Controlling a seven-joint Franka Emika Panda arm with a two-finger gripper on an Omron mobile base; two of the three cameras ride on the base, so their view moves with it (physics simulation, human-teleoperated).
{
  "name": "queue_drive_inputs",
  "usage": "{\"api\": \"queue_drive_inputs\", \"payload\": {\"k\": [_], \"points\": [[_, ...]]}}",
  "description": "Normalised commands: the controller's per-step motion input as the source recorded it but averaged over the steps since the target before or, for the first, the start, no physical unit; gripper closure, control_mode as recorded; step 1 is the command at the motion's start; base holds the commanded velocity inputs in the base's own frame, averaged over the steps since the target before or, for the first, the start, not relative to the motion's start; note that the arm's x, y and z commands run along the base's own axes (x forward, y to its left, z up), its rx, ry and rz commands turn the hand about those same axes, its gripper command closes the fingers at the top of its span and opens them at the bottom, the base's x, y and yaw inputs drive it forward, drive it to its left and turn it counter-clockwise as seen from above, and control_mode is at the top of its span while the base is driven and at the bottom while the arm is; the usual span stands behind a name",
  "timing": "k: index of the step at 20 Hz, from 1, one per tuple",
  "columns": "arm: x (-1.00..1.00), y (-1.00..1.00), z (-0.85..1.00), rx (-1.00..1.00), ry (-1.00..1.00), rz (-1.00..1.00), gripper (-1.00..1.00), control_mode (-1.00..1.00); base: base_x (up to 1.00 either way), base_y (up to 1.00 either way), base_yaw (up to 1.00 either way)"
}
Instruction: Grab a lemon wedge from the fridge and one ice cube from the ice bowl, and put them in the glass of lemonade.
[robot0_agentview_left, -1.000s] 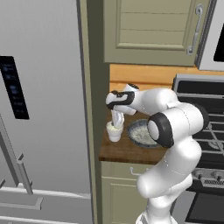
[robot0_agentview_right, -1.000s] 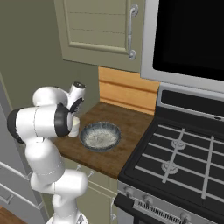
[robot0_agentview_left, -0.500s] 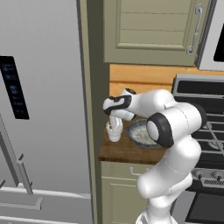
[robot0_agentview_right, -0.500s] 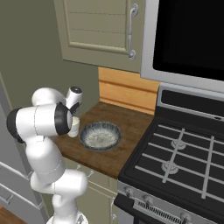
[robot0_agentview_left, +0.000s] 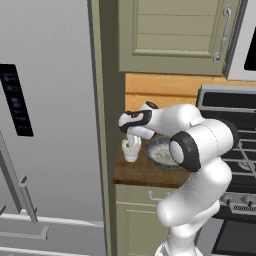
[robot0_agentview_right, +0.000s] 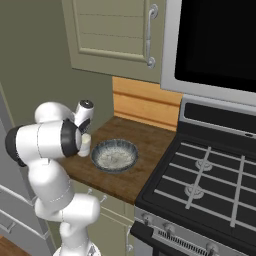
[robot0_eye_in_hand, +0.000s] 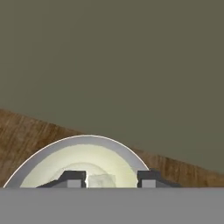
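Note:
The glass of lemonade (robot0_agentview_left: 131, 151) stands on the wooden counter beside the fridge (robot0_agentview_left: 45, 125), its pale yellow inside (robot0_eye_in_hand: 87, 159) right below the hand. My gripper (robot0_agentview_left: 132, 139) points down into the cup's mouth. In the hand view the gripper (robot0_eye_in_hand: 111, 179) has its jaws apart. A whitish ice cube (robot0_eye_in_hand: 101, 180) lies between them against the left finger, with a gap to the right finger. The ice bowl (robot0_agentview_left: 161, 153) sits just right of the cup and also appears as the grey ice bowl (robot0_agentview_right: 114, 155). The lemon wedge is out of view.
An olive side panel (robot0_eye_in_hand: 113, 65) rises right behind the cup. A black stove (robot0_agentview_right: 210, 170) fills the counter's right side, with a microwave (robot0_agentview_right: 215, 40) above it. Upper cabinets (robot0_agentview_left: 170, 35) hang over the counter (robot0_agentview_right: 135, 180).
The hand has come down from above the cup to its mouth. The jaws have widened.

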Motion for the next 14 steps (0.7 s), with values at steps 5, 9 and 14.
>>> {"api": "queue_drive_inputs", "payload": {"k": [5, 9, 14], "points": [[-0.03, -0.19, 0.70, 0.00, -0.13, 0.00, -1.00, -1.00, 0.00, 0.00, 0.00], [-0.11, -0.04, 0.34, 0.00, -0.10, 0.00, -1.00, -1.00, 0.00, 0.00, 0.00], [-0.74, -0.18, 0.24, 0.00, -0.02, -0.02, -1.00, -1.00, 0.00, 0.00, 0.00]]}}
